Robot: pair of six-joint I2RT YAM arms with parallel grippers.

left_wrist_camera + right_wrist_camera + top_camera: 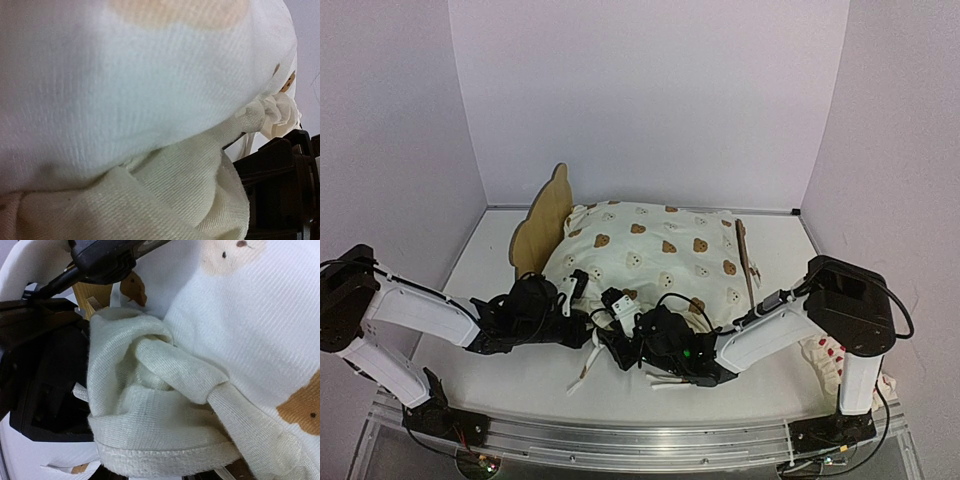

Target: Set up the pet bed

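The pet bed shows in the top view as a plywood bear-ear headboard [542, 225] on the left and a thin side rail [748, 262] on the right. A cream bear-print cushion [665, 250] lies across it and hides the base. At the cushion's near edge my left gripper [576, 287] and right gripper [620, 303] meet close together. Cream ruffle cloth [175, 190] fills the left wrist view and hides the fingers. The right wrist view has a bunched ruffle [150, 410] lying across the jaws, covering the fingers.
A small white pillow with red dots [825, 355] lies at the right, behind my right arm's base. Loose cushion ties [585, 368] trail on the table in front of the bed. White walls close in the back and both sides.
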